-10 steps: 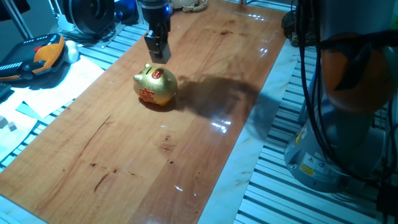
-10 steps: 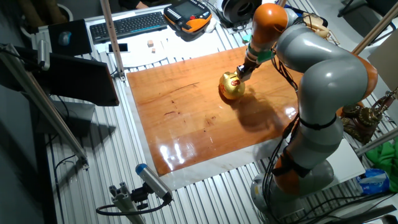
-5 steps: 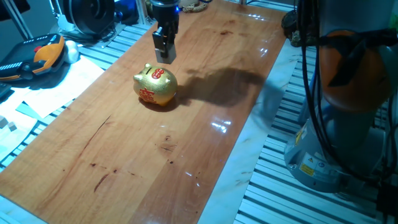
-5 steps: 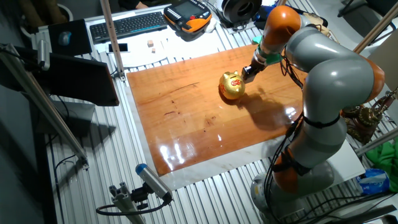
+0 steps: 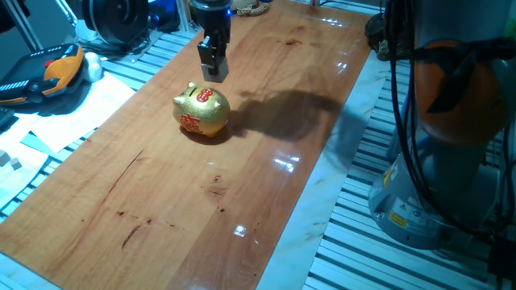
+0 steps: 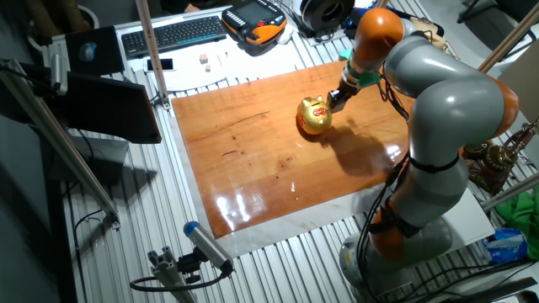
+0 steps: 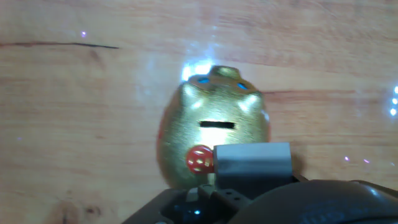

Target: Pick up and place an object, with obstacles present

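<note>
The gold piggy bank (image 5: 201,112) with red markings and a coin slot stands on the wooden board; it also shows in the other fixed view (image 6: 314,117) and fills the hand view (image 7: 211,127). My gripper (image 5: 213,71) hangs just above and behind the bank, also in the other fixed view (image 6: 335,99). Its fingers stand half open. In the hand view a small pale block (image 7: 252,160), which I take for the cube, sits at the fingertips over the bank's back. The cube shows nowhere on the board.
The wooden board (image 5: 266,161) lies on a slatted metal table. An orange-black pendant (image 5: 48,72), papers and tiny blocks (image 5: 10,161) lie to the left. A keyboard (image 6: 173,34) lies beyond the board. My arm's base (image 6: 404,227) stands at the board's right edge.
Over the last second my gripper moved slightly right and away along the board, past the piggy bank's back. It has held still for the last half second. The bank has not moved.
</note>
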`<state>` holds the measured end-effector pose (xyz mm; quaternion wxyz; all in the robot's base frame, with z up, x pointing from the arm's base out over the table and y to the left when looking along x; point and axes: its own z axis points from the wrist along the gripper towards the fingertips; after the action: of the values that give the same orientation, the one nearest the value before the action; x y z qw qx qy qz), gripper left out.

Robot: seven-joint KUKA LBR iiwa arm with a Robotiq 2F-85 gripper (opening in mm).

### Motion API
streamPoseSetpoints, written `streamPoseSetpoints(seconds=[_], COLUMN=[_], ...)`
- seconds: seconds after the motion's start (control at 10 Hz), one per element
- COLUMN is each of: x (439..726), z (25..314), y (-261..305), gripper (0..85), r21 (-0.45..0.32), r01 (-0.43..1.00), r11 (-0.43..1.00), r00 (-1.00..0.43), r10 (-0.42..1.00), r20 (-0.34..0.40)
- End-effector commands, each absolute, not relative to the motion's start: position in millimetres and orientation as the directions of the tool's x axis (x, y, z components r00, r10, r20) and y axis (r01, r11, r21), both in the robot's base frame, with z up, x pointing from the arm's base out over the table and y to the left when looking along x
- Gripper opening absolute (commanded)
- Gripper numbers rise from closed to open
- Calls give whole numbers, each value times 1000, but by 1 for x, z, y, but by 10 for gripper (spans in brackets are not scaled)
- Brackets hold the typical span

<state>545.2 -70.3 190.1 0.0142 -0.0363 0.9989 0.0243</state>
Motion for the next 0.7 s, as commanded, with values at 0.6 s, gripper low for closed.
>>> streamPoseSetpoints(seconds=[0.6], x=[553], z=[196], y=[-86], gripper=[0], r21=[-6], r01=[-123], r11=[992], r00=[-992], r10=[-123], r20=[0])
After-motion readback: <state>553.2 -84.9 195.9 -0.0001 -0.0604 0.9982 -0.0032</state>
